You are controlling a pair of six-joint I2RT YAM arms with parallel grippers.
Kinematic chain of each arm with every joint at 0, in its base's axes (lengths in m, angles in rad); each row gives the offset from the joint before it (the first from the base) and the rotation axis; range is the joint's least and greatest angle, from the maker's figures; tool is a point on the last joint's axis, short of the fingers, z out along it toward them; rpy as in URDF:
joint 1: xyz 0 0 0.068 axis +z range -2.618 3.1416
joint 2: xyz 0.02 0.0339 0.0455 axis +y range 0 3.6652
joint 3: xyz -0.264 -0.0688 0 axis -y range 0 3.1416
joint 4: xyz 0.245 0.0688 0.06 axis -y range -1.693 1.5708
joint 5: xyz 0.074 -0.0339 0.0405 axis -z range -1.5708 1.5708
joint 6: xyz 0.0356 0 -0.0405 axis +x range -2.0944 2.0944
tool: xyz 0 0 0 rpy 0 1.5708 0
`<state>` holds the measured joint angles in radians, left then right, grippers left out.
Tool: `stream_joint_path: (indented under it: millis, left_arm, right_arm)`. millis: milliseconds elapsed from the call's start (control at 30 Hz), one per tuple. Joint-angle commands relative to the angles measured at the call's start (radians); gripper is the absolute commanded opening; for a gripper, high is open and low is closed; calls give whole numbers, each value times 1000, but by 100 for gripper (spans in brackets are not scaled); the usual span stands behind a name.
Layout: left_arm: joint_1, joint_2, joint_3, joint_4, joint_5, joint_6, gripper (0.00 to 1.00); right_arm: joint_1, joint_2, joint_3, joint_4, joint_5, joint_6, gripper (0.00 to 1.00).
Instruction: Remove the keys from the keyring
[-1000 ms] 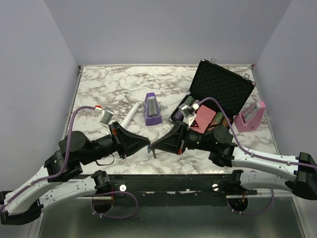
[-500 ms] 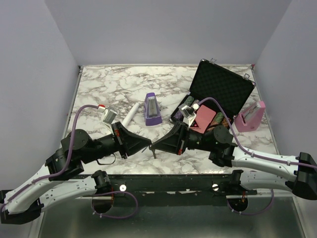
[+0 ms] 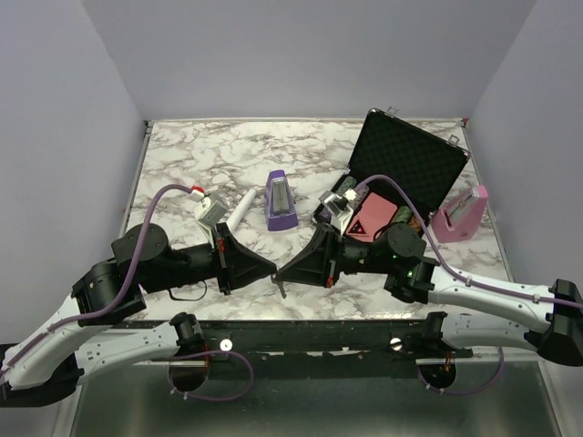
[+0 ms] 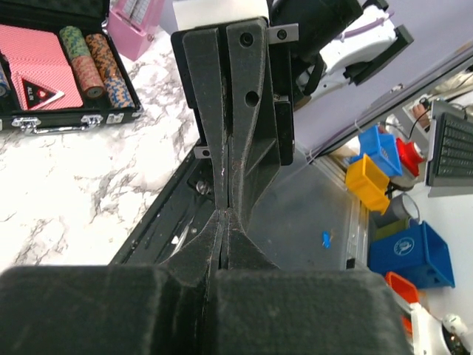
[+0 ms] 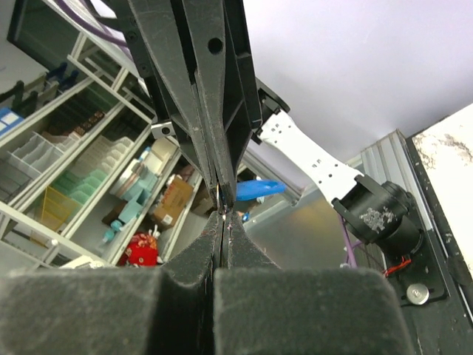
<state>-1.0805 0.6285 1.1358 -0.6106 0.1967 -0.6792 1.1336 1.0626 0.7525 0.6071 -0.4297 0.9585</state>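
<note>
Left arm reaches low over the bench [image 3: 182,155] from eight o'clock and right arm from four o'clock, both nearly flat. The left fingers [image 3: 274,269] and right fingers [image 3: 285,271] meet tip to tip near the front edge, each pair pressed tight together. The tiny key [image 3: 283,289] dangles just below that meeting point, at six o'clock from the purple metronome [image 3: 280,200]; which pair pinches it, I can't tell.

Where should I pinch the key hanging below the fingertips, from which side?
Probably its free lower end, coming from below: the key dangles under the meeting tips of the shut left gripper and right gripper, which crowd its top.
</note>
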Motion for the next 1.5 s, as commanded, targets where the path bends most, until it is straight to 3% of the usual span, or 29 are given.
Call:
stream_joint_path:
  millis: [0, 533, 1467]
  left_arm:
    - [-6, 54, 36, -78, 115, 52, 0]
    - [-6, 129, 82, -199, 202, 101, 0]
    - [-6, 235, 62, -218, 362, 141, 0]
  right_arm:
    - [6, 37, 60, -127, -18, -58, 1]
    - [5, 108, 203, -359, -110, -161, 1]
    - [23, 134, 281, -454, -213, -227, 1]
